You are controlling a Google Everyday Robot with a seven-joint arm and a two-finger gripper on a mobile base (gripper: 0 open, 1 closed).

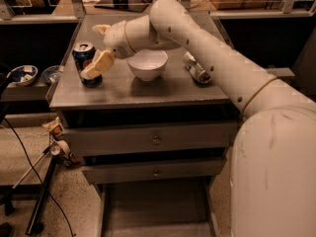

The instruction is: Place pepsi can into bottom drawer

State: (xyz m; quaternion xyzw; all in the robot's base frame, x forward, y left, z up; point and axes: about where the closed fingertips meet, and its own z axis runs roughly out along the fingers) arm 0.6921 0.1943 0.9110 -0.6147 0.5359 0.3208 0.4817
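Bottom drawer (153,209) sat pulled out nearest the camera, below the two knobbed upper drawers (155,140). Up on the cabinet top (148,92) the pepsi can (80,57) stood upright near the left edge. The gripper (89,51) was right at it, jaws spread wide, one finger (98,63) across its front. White bowl (147,65) just beside, dented can (196,69) off right

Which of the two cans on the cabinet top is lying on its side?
The silver-and-green can, right of the white bowl. The pepsi can stands upright at the left, with the gripper right beside it.
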